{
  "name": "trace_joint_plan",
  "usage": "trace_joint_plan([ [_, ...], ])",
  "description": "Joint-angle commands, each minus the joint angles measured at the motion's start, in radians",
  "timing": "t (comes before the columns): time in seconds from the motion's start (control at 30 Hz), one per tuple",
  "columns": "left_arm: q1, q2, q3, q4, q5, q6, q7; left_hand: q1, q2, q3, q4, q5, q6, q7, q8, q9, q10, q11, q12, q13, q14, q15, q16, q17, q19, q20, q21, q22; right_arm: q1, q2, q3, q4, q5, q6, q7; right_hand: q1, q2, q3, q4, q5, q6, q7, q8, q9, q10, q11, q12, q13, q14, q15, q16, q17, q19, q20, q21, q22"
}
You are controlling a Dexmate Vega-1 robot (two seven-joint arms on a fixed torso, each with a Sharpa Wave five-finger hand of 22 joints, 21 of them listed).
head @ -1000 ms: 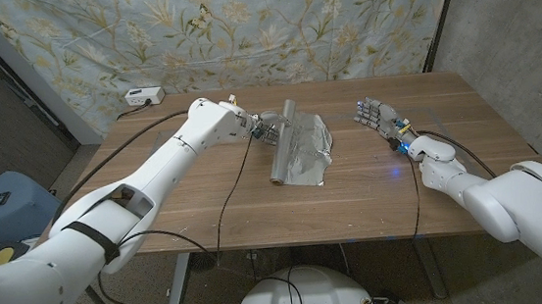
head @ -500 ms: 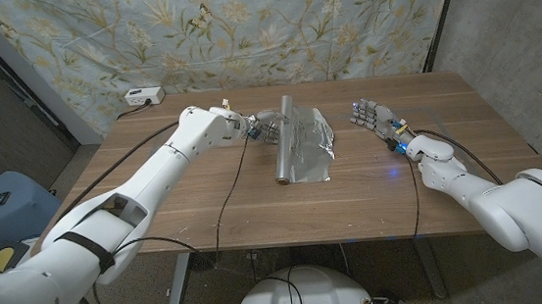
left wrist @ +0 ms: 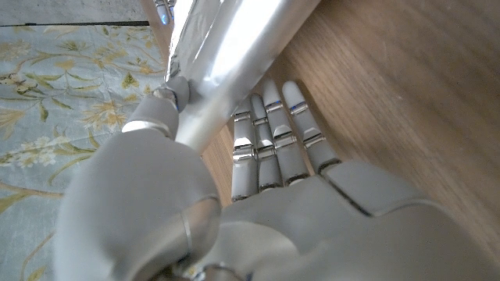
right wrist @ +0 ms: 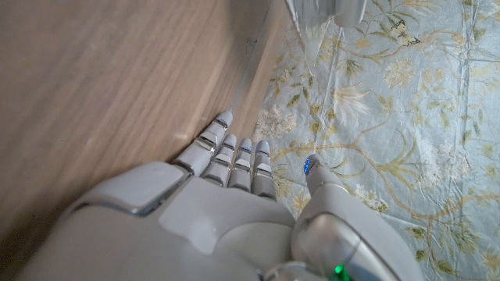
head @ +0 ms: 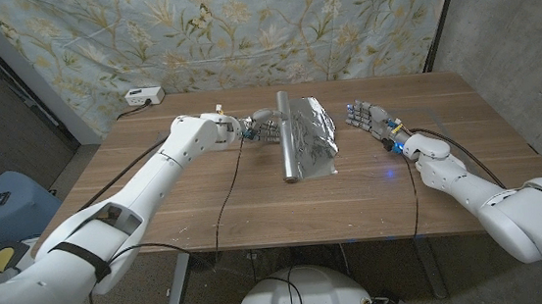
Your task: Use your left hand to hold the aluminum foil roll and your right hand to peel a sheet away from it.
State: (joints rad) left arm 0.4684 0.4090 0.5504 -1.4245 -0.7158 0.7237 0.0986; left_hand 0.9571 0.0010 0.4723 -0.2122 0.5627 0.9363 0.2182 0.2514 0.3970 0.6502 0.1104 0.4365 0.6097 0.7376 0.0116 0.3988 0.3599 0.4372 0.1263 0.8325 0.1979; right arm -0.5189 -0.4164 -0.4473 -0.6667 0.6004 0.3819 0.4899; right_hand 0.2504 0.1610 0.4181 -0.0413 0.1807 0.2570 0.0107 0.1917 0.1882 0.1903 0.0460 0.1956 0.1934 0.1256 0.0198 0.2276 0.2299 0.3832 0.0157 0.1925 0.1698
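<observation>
Head view: foil roll (head: 290,139) is held just above the desk (head: 207,207), near its middle, long axis running from the far side toward the robot. A crinkled sheet (head: 318,136) is unrolled from it toward the robot's right, lying partly lifted off the wood.

Left robot hand (head: 263,130) is at the roll's far half, from the left side. Left wrist view: fingers (left wrist: 275,140) stretched along the desk under the roll (left wrist: 234,70), thumb up against its side. Roll sits between thumb and fingers, so the hand is grasping it, loosely by the look of it. Sheet edge (left wrist: 183,31) shows beyond the roll.

Right robot hand (head: 372,121) is just beside the sheet's right edge, not touching as far as the head view shows. Fingers apart and extended, nothing in them: released. Right wrist view: fingers (right wrist: 230,160) straight, pointing along the wood (right wrist: 101,86) toward the desk's far edge; a bit of crumpled foil (right wrist: 320,12) shows ahead of the fingertips, apart from them.

Cable (head: 230,190) runs from the left wrist across the desk to the near edge. White power strip (head: 144,96) at the far left corner. Floral cloth (head: 240,27) hangs behind.
</observation>
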Motion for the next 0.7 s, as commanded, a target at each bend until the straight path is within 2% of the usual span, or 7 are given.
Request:
trace_joint_plan([
  [0.03,0.02,-0.005,-0.036,0.053,-0.098,-0.069,-0.046,0.064,0.075,0.062,0.053,0.007,0.089,-0.078,0.168,0.193,0.1,-0.098,-0.001,0.004,0.003,-0.011,-0.005,0.005,-0.004,0.002,0.008,0.003,-0.021,-0.025,-0.027,-0.09,-0.011,-0.057,-0.024,0.011,0.005,0.003,-0.005,-0.004,0.004,-0.004,0.004,0.002,-0.001,0.002,0.004,0.005,-0.001,0.008,0.004,0.006,0.002,0.004,0.006,0.005],
  [0.5,-0.01,-0.033,-0.059,0.17,-0.177,-0.091,-0.125,0.062,0.076,0.066,0.053,0.009,0.088,-0.083,0.172,0.197,0.1,-0.097,-0.001,0.009,0.003,-0.012,-0.008,0.01,-0.008,0.003,0.015,0.002,-0.019,-0.033,-0.049,-0.122,-0.021,-0.104,-0.035,0.011,0.005,0.002,-0.005,-0.004,0.005,-0.003,0.004,0.002,-0.003,0.004,0.004,0.005,-0.004,0.012,0.003,0.006,0.0,0.005,0.006,0.005],
  [0.63,-0.014,-0.038,-0.066,0.191,-0.195,-0.094,-0.139,0.061,0.075,0.067,0.053,0.01,0.086,-0.072,0.172,0.199,0.102,-0.095,0.0,0.01,0.006,-0.01,-0.007,0.011,-0.008,0.004,0.017,0.002,-0.016,-0.034,-0.055,-0.124,-0.025,-0.112,-0.035,0.011,0.005,0.002,-0.004,-0.004,0.006,-0.002,0.004,0.002,-0.004,0.005,0.003,0.005,-0.004,0.013,0.003,0.006,0.0,0.005,0.006,0.005],
  [0.7,-0.016,-0.041,-0.071,0.197,-0.204,-0.094,-0.143,0.062,0.075,0.068,0.052,0.01,0.085,-0.075,0.172,0.199,0.102,-0.097,0.0,0.011,0.006,-0.011,-0.008,0.012,-0.007,0.004,0.018,0.002,-0.015,-0.034,-0.057,-0.127,-0.025,-0.118,-0.036,0.011,0.005,0.002,-0.005,-0.004,0.006,-0.003,0.004,0.002,-0.004,0.003,0.003,0.005,-0.005,0.013,0.003,0.006,0.0,0.004,0.006,0.005],
])
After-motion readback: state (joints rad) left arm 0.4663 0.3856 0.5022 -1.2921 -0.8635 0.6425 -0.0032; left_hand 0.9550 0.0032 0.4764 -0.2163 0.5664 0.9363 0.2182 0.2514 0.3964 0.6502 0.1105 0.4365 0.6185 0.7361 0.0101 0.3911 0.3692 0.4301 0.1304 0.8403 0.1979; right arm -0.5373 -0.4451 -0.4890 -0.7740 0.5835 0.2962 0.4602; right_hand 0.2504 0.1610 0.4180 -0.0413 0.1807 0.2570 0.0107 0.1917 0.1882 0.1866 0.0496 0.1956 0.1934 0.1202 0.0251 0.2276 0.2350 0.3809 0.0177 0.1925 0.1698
